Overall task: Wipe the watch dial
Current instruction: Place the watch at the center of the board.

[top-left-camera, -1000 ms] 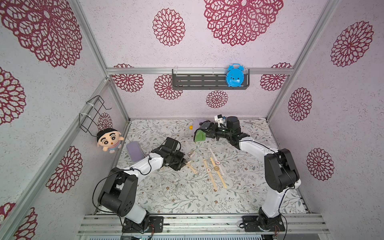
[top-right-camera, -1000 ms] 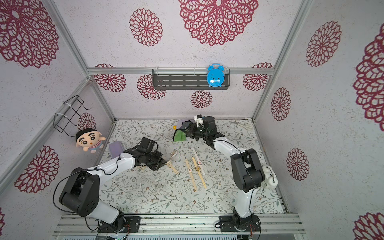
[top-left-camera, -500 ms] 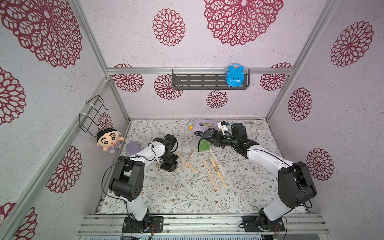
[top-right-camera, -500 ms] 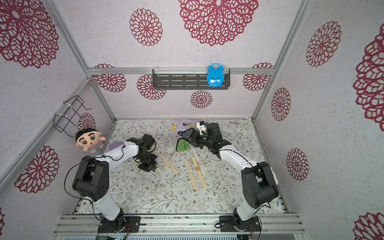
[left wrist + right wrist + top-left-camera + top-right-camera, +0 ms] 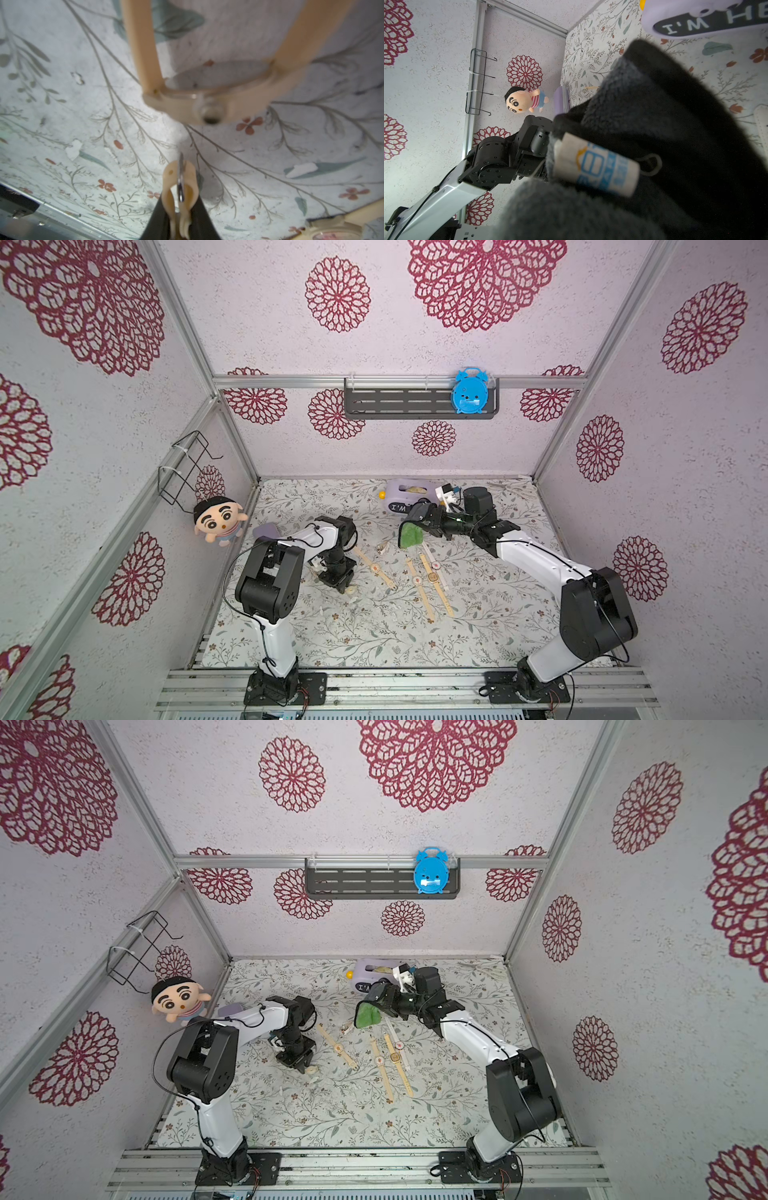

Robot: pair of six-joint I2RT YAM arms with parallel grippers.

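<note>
**Left gripper** (image 5: 337, 578) points straight down at the table (image 5: 374, 639), just left of the row of spare watches (image 5: 417, 578) and a little nearer. In the left wrist view the buckle (image 5: 180, 180) of the beige watch (image 5: 207, 104) pokes out between its fingers. The strap loops away to a case seen edge-on, crown toward the lens. You cannot tell from these views whether this pincer is clenched on the strap or slackening. **Right gripper** (image 5: 417, 519) is clenched on the cloth (image 5: 410, 536), green with a dark rim, which hangs over the far end of the row, well apart from that watch. The step in hand looks like release: the watch is being set down while the cloth is brought across, and no wiping has begun. Your next move calls for the left gripper to be fully open and leave the watch on the table — the dial itself is not visible here — and then for the cloth to be carried left and nearer until it rests on the glass. Against the frame a second ago, the left arm has reared its elbow upright and turned its gripper downward. The cloth has come away from the lilac box (image 5: 401, 494) at the far edge — toward the watches.
</note>
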